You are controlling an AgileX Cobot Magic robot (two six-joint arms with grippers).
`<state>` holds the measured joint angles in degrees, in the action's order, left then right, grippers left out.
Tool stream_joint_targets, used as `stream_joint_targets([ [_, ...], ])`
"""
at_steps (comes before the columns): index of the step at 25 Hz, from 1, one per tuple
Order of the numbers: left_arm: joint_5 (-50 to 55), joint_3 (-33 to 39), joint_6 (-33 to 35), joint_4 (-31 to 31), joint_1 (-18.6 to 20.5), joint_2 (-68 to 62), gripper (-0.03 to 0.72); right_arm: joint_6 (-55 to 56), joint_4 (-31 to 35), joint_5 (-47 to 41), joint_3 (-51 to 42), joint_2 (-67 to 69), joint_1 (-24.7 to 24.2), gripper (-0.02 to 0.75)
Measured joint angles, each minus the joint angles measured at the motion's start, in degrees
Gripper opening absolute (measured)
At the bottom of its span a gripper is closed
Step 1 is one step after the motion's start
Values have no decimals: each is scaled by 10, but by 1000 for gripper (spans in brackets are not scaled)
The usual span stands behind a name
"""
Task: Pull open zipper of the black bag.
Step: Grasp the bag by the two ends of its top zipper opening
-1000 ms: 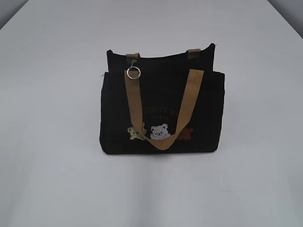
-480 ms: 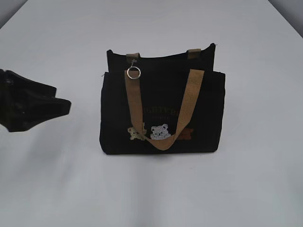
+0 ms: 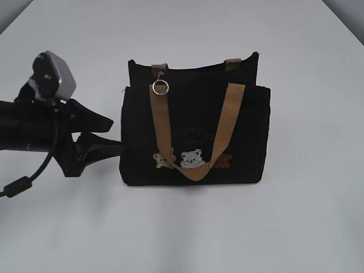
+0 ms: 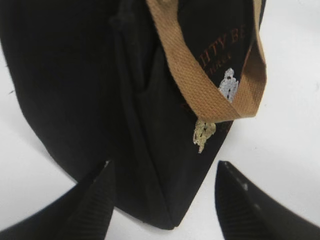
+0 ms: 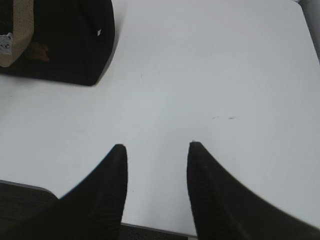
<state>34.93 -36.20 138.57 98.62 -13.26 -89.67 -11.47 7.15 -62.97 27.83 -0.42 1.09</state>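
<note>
Black bag (image 3: pixel 193 136) upright, zipper (image 3: pixel 161 85) closed, left jaws apart

The black bag (image 4: pixel 75 90) is running off the top edge in the left wrist view, so its zipper is lying out of frame there. In the right wrist view only its corner is showing at the upper left. The left arm (image 3: pixel 23 133) is being cut by the exterior view's left edge. The gold lettering (image 3: pixel 196 133) is staying partly readable.
</note>
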Motion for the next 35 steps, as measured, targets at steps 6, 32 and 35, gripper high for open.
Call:
stream_joint_targets([
  [6, 10, -58, 40, 3, -12, -73, 474, -47, 84, 8, 5, 64, 0, 319],
  [32, 36, -113, 40, 15, -47, -126, 61, -373, 575, 218, 451, 1038, 198, 319],
  [35, 35, -113, 40, 15, -47, -126, 61, -371, 575, 224, 453, 1052, 202, 319],
])
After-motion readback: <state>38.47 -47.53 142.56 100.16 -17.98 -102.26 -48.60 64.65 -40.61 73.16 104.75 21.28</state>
